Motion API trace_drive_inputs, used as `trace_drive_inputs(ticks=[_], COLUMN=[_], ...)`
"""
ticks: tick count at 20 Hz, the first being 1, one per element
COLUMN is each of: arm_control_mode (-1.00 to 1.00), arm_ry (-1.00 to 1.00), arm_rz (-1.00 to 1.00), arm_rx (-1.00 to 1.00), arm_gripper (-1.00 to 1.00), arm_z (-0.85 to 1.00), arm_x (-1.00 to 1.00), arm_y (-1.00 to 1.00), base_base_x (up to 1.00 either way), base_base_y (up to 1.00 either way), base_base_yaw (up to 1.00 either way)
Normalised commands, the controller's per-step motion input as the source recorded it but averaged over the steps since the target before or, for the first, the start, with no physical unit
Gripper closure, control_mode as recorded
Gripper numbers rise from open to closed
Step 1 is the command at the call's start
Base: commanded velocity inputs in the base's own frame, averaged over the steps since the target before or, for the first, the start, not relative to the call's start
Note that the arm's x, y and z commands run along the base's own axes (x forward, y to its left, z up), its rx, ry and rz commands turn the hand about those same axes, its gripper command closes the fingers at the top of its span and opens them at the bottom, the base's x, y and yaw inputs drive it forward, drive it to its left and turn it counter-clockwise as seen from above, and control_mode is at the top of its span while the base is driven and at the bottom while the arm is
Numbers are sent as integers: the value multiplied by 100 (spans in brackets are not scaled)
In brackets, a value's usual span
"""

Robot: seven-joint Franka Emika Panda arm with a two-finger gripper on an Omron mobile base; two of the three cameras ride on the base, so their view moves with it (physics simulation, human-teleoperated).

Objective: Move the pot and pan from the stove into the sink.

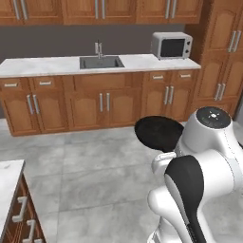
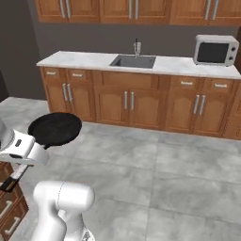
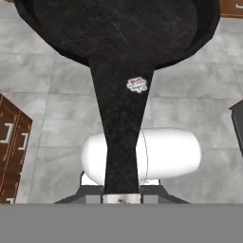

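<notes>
Above the floor, the pan (image 3: 118, 28) lies level, handle toward the tool (image 3: 122, 197)

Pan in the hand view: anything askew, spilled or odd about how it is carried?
Nothing stands out. The pan is held by its handle in the gripper, roughly level over the floor in both base views, and looks empty. The sink across the room looks undisturbed.
</notes>
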Motion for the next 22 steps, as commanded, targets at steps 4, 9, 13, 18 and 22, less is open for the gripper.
trace_drive_inputs(ticks=[4, 9, 13, 18, 22], arm_control_mode=[100, 100, 100, 100, 100], arm_ry=[0, 0, 0, 0, 0], arm_rz=[0, 0, 0, 0, 0], arm_rx=[0, 0, 0, 0, 0], arm_gripper=[100, 100, 100, 100, 100], arm_z=[0, 0, 0, 0, 0], arm_x=[0, 0, 0, 0, 0], arm_y=[0, 0, 0, 0, 0], base_base_x=[77, 79, 86, 91, 90], base_base_y=[19, 20, 25, 29, 33], base_base_yaw=[-8, -8, -8, -8, -7])
